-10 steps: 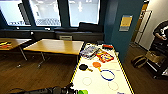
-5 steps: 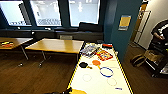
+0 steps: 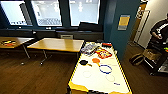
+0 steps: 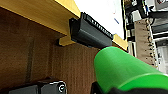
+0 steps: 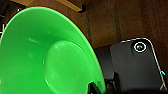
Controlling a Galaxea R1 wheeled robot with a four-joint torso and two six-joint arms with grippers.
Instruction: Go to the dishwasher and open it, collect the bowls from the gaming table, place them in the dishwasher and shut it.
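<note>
The gaming table [image 3: 95, 80] stands just ahead of me, white-topped with a yellow edge. On it are an orange paddle [image 3: 96, 60] and a flat blue ring marking. The lime green bowl [image 5: 37, 55] looms in the right wrist view, hollow side towards the camera, and my right gripper [image 5: 100, 87] is shut on its rim. The left wrist view has the green bowl's [image 4: 125, 70] outer side close by, below the table's yellow edge [image 4: 37, 15]. The dishwasher is out of view.
Colourful game boxes [image 3: 103, 53] lie at the table's far end, with a black round thing [image 3: 83, 62] beside the orange paddle. Two wooden tables [image 3: 56, 44] stand to the left on the dark wood floor. A person [image 3: 160, 30] stands at the right, with a bag [image 3: 137, 59] nearby.
A green shape at the bottom edge of the head view a second ago has dropped below it. The table and the things on it have stayed put.
</note>
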